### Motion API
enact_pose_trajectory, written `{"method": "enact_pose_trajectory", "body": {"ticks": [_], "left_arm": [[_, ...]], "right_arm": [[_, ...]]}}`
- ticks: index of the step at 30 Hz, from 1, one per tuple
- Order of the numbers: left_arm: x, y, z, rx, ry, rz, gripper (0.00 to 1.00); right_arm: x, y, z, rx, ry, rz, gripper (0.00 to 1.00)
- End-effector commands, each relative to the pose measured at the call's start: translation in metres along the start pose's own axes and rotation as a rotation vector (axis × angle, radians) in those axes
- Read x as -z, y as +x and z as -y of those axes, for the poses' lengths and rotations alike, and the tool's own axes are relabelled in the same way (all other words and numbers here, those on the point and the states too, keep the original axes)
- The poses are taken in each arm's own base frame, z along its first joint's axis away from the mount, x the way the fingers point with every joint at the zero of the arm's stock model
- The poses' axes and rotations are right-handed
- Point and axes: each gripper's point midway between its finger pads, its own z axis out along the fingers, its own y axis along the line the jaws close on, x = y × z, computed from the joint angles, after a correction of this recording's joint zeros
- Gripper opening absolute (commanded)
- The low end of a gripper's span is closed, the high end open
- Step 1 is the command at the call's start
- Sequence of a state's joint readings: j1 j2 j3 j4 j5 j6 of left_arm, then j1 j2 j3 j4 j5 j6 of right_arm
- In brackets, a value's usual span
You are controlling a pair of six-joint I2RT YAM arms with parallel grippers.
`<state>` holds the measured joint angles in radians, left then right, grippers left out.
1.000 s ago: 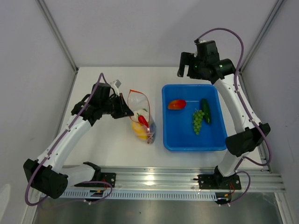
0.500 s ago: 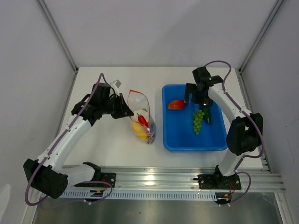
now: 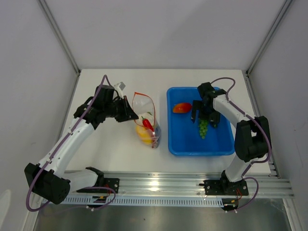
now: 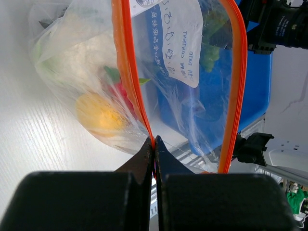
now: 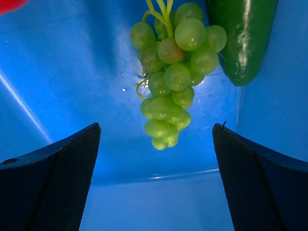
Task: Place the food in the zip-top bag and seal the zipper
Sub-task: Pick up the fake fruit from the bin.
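Left claw [image 4: 154, 144]: fully closed, pinching the zipper [image 4: 126, 72] at 1 side of the mouth of the zip-top bag [image 3: 148, 126]. The bag rests on the table [image 3: 106, 149], just left of the blue tray [image 3: 178, 144], with its mouth gaping. Inside it are a yellow piece [image 4: 98, 113] and a red chili [image 3: 147, 123].

Right claw [image 5: 155, 132]: wide open, holding nothing, low over the green grapes [image 5: 175, 72] in the tray. The dark green cucumber [image 5: 245, 38] lies just beside the grapes. A red-orange piece [image 3: 182, 107] lies apart from them.
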<state>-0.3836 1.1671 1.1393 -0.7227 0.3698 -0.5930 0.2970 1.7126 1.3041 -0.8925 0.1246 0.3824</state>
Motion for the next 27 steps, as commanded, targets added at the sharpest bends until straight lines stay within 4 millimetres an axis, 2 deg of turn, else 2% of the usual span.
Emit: {"method": "enact_pose_trajectory", "body": {"ticks": [1, 8, 13, 16, 19, 20, 23, 27], "left_arm": [[0.008, -0.014, 0.014, -0.033, 0.047, 0.046, 0.00], [0.008, -0.013, 0.014, -0.033, 0.050, 0.042, 0.00], [0.008, -0.013, 0.015, -0.034, 0.056, 0.043, 0.01], [0.008, -0.012, 0.015, -0.033, 0.056, 0.040, 0.01], [0.010, -0.013, 0.016, -0.039, 0.057, 0.047, 0.01], [0.009, -0.013, 0.015, -0.039, 0.054, 0.047, 0.01], [0.009, -0.015, 0.015, -0.046, 0.051, 0.047, 0.01], [0.009, -0.018, 0.018, -0.052, 0.062, 0.050, 0.01]], "right_arm": [[-0.004, -0.002, 0.002, -0.034, 0.001, 0.036, 0.97], [-0.023, 0.002, 0.000, -0.024, -0.008, 0.038, 0.89], [-0.036, 0.002, -0.003, -0.012, -0.027, 0.053, 0.79], [-0.042, 0.004, -0.003, -0.002, -0.023, 0.041, 0.69], [-0.048, 0.007, 0.000, -0.007, -0.004, 0.030, 0.65], [-0.049, 0.008, 0.001, -0.008, -0.002, 0.025, 0.60], [-0.054, 0.010, 0.000, -0.014, 0.003, 0.016, 0.55], [-0.059, 0.013, 0.000, -0.008, 0.008, 0.000, 0.43]]}}
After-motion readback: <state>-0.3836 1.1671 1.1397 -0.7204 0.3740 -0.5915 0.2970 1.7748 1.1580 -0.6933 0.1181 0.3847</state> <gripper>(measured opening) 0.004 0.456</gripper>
